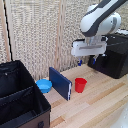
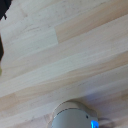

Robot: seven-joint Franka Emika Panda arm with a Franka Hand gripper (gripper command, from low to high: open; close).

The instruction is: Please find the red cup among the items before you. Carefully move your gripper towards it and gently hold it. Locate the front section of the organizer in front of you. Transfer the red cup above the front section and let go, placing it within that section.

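Red cup (image 1: 80, 84) is seen standing upright on the light wooden table (image 1: 105, 102), its open mouth up, not held by anything. Just beside it, toward the exterior view's left, a dark blue flat object (image 1: 60, 83) is standing on its edge, and behind that a shallow light-blue bowl (image 1: 44, 85) is placed. The organizer (image 1: 20, 97) is found at the exterior view's left, a black box divided by a cross wall into two compartments; both are shown dark inside. The gripper (image 1: 86, 62) is held in the air above the table, higher than the cup and toward the exterior view's right of it, well apart from it. Its two blue-tipped fingers (image 1: 80, 63) are pointed down and are seen apart, with nothing between them. A black appliance (image 1: 115, 60) is standing behind the arm. In the wrist view only wooden boards (image 2: 60, 55) are shown, with a blurred grey part at one edge.
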